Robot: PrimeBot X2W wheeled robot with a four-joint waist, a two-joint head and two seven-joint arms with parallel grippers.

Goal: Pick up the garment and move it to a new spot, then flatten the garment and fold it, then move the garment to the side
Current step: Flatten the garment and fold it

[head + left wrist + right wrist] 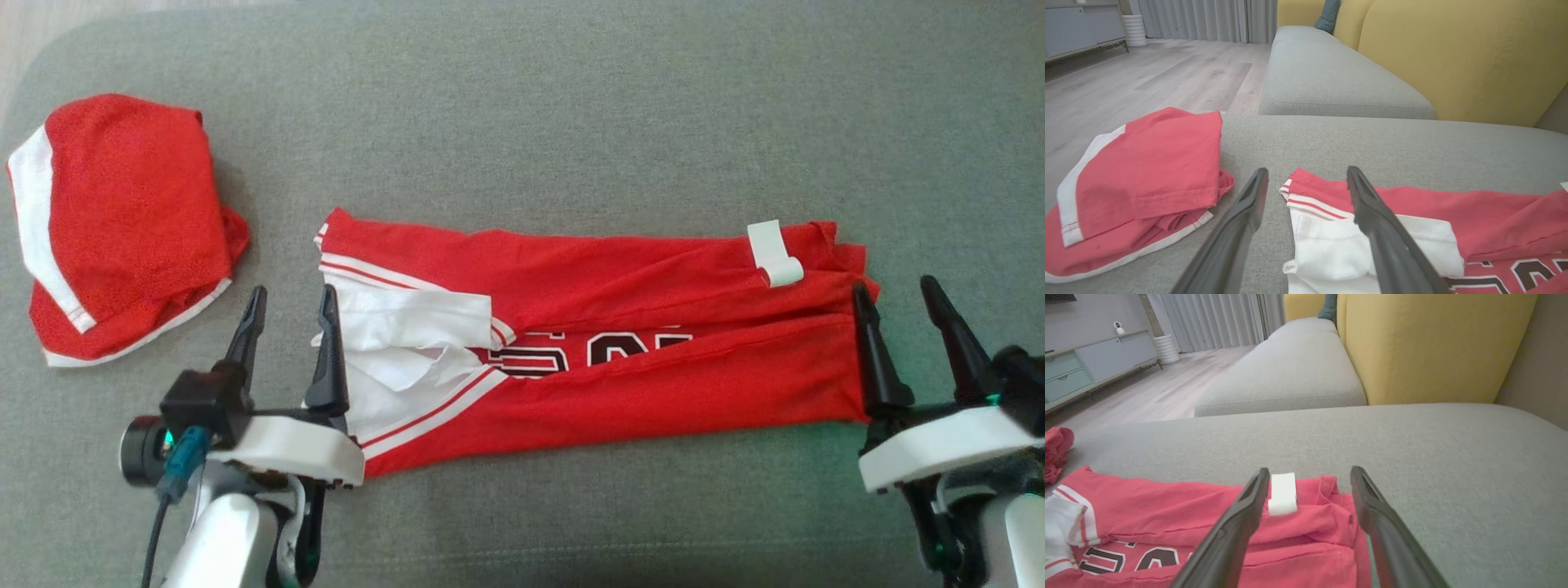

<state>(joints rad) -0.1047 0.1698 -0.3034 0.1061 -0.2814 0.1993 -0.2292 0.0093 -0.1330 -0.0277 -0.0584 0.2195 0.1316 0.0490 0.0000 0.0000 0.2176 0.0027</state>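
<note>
Both my grippers sit nearest, at the lower edge of the head view, jaws spread wide and holding nothing. On my left gripper (294, 291), the inner finger lies over the white end of the garment (653, 384), while the outer finger is over bare grey cushion (571, 122). Whether that inner tip actually presses the cloth I cannot tell. On my right gripper (892, 284), the inner finger stands right at the garment's opposite end, and the outer finger is over bare cushion just beyond it.

The garment is red with white trim and dark outlined lettering. It is folded into a long narrow band that runs across the cushion from one gripper to the other. Its upper and lower edges are turned in toward the middle, half covering the lettering. A white tag (774, 253) lies on the red cloth near my right end, just beside my right inner finger in the right wrist view.

Farther to my left, apart from the band, a second red garment (131, 220) with white bands sits in a folded heap near the cushion's corner. Beyond the cushion, my wrist views show another grey seat (1331, 73), a yellow backrest (1453, 53), pale wooden floor (1147, 77) and grey curtains (1208, 20).
</note>
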